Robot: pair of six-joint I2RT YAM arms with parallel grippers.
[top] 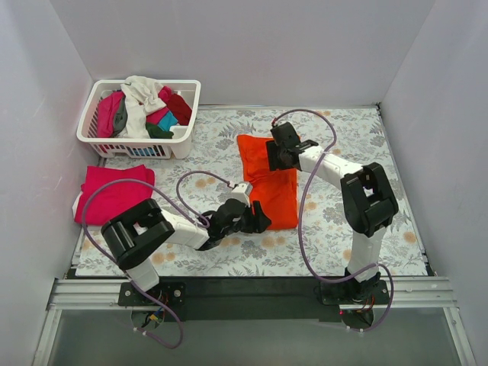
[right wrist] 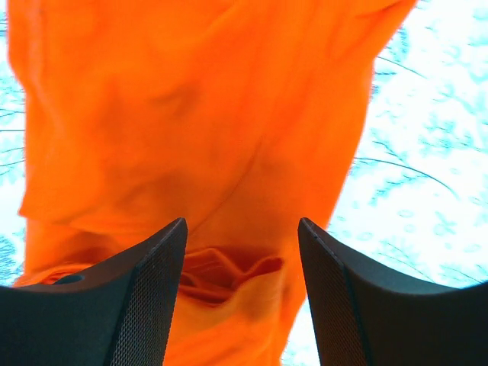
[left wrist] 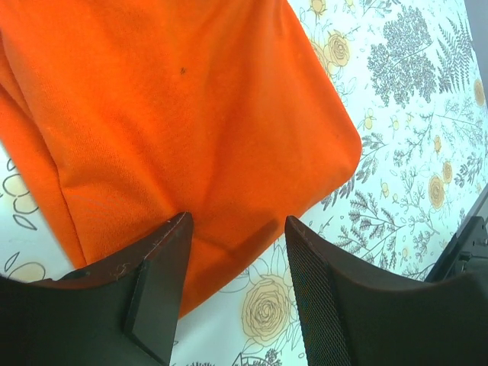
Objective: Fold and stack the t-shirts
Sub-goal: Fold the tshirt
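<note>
A bright orange t-shirt (top: pixel 268 183) lies partly folded in the middle of the floral table cover. My left gripper (top: pixel 256 216) is open at its near left corner; in the left wrist view the orange cloth (left wrist: pixel 191 130) lies just past the open fingertips. My right gripper (top: pixel 279 158) is open low over the shirt's far part; in the right wrist view, orange folds (right wrist: pixel 221 152) lie between and beyond its fingers. A folded magenta-pink t-shirt (top: pixel 114 194) lies at the left edge. Other shirts, white, dark red, pink and teal, are heaped in the white basket (top: pixel 187 114).
The white slatted basket stands at the back left. White walls close in the left, right and back. The floral table cover (top: pixel 381 160) shows bare to the right of the orange shirt. Purple cables loop from both arms.
</note>
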